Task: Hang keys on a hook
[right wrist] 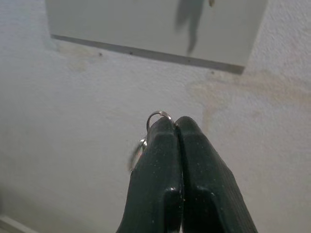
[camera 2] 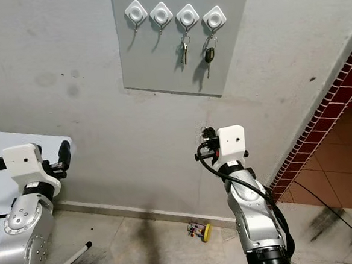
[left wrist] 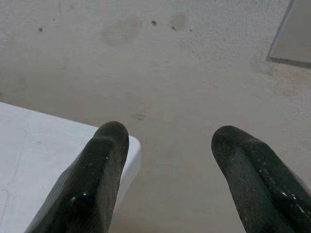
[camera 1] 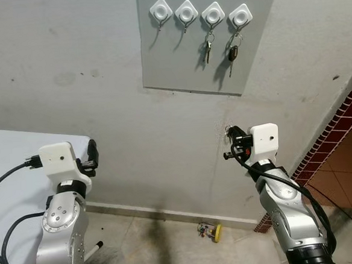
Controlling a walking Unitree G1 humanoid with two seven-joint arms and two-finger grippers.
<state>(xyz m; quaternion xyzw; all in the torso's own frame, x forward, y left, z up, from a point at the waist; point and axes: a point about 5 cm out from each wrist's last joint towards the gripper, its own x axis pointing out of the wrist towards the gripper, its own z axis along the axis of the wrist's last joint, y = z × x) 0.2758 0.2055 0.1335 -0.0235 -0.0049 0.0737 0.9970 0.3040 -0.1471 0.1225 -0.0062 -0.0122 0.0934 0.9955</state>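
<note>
Right wrist view showed the right gripper with its two black fingers pressed tight together on a small key ring. The shiny ring poked out at the fingertips, and a bit more metal showed at the side of one finger. The rest of the keys was hidden behind the fingers.

From the head camera, the right gripper was up in front of the grey wall, below the grey board and well apart from it. The board was stuck flat on the wall. Four white hooks sat in a row along its top edge. The two hooks nearest the board's left edge had nothing on them. The third hook held a silver key. The fourth hook, nearest the right edge, held a key with a black head.

The left gripper was held up beside the corner of a white table, with its fingers wide apart and holding nothing.

On the floor by the bottom of the wall lay a small yellow thing; I could not tell what it was. A red brick wall ran along the right side.
</note>
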